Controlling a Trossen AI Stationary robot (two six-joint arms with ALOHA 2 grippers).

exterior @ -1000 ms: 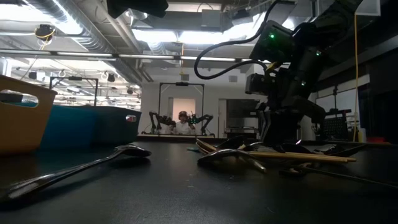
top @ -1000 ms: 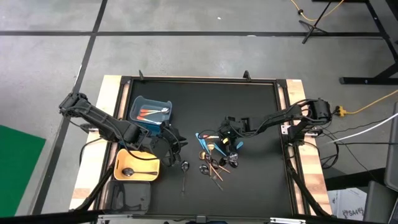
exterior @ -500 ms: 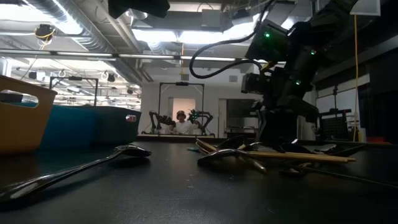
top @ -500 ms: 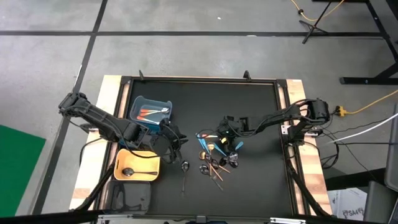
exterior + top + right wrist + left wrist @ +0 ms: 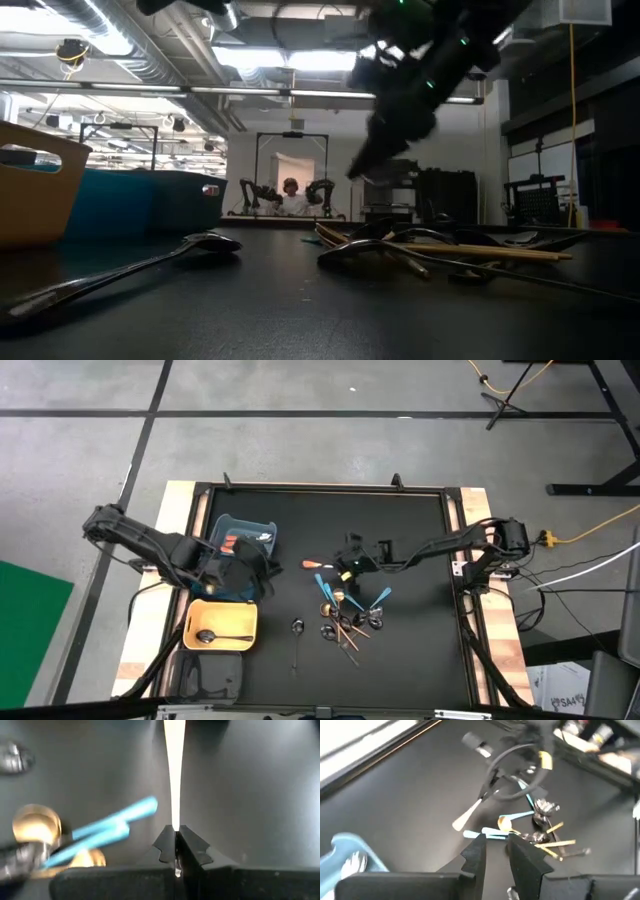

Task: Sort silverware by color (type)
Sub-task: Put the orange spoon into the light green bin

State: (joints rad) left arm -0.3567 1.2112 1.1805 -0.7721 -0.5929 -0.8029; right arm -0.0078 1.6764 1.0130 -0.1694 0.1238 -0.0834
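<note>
1. We carry one orange-handled utensil (image 5: 318,564), clear of the silverware pile (image 5: 347,616) and on the blue bin (image 5: 243,540) side of it. In the right wrist view its pale tapered handle (image 5: 174,765) runs straight out from our fingertips.
2. We judge it light, stiff and slick, so a hold at the very end may let it swing or slip; nearer the middle would sit steadier.
3. Our right gripper (image 5: 347,559) is clamped fully closed on that utensil's end.
4. Our left gripper (image 5: 496,851) hangs by the blue bin, its fingers a narrow gap apart and holding nothing.
5. Orange pieces already lie in the blue bin, and a dark spoon (image 5: 219,636) in the yellow bin (image 5: 194,620) beside it.
</note>
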